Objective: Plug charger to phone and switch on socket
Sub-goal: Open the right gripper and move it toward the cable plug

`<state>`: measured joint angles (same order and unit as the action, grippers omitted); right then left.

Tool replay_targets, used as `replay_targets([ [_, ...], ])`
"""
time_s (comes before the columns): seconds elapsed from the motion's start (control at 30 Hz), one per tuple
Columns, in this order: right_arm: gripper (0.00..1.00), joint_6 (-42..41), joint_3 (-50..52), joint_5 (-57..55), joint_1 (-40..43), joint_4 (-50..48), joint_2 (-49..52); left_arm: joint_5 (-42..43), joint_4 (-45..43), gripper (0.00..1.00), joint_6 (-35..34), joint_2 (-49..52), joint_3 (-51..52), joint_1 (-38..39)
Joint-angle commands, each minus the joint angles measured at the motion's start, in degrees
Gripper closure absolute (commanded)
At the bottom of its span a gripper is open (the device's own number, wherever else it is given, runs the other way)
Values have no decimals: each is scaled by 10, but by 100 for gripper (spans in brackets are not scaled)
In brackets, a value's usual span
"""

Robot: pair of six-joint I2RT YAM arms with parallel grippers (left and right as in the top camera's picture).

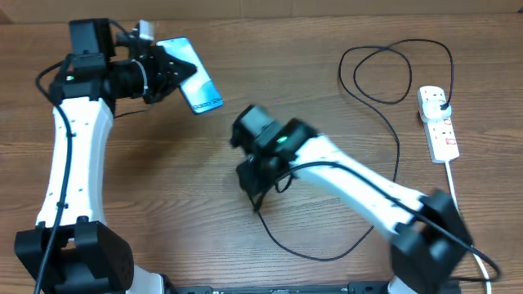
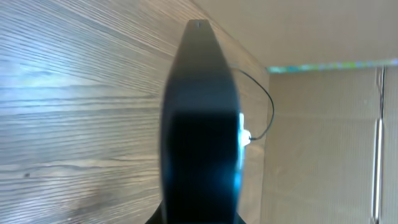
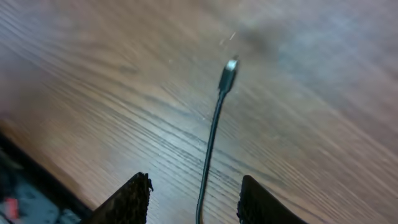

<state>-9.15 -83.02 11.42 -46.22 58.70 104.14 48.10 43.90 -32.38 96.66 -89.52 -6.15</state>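
My left gripper [image 1: 167, 73] is shut on the phone [image 1: 194, 75] and holds it tilted above the table at the far left. In the left wrist view the phone [image 2: 199, 124] is a dark slab seen edge-on. The charger's black cable [image 1: 398, 147] loops across the table, and its plug sits in the socket [image 1: 440, 124], a white power strip at the far right. My right gripper [image 1: 256, 181] hovers at mid-table over the cable's free end. In the right wrist view its fingers [image 3: 196, 183] are open with the cable [image 3: 211, 143] between them. The connector tip [image 3: 229, 73] lies on the wood ahead.
The socket's white cord [image 1: 452, 184] runs toward the front right past my right arm's base. A cardboard wall [image 2: 323, 124] stands behind the table. The cable makes a loop [image 1: 382, 75] at the far right.
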Motion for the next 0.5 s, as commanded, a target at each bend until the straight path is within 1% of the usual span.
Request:
replay_targets([
  [0.0,54,0,5,-41,-36,0,42,10,0,96,27,-7,-6,-12],
  [0.13,54,-6,11,-60,-61,10,73,8,0,96,27,-7,-6,-13],
  [0.2,52,-15,29,-80,-66,10,83,3,0,96,28,-7,-6,-13],
  [0.23,50,-15,46,-80,-66,5,87,-2,1,96,29,-7,-6,-13],
  [0.33,50,-20,97,-80,-65,-19,90,-3,1,96,35,-7,-6,-13],
  [0.47,49,-73,125,-142,-65,-20,90,-3,0,96,35,-7,-6,-13],
])
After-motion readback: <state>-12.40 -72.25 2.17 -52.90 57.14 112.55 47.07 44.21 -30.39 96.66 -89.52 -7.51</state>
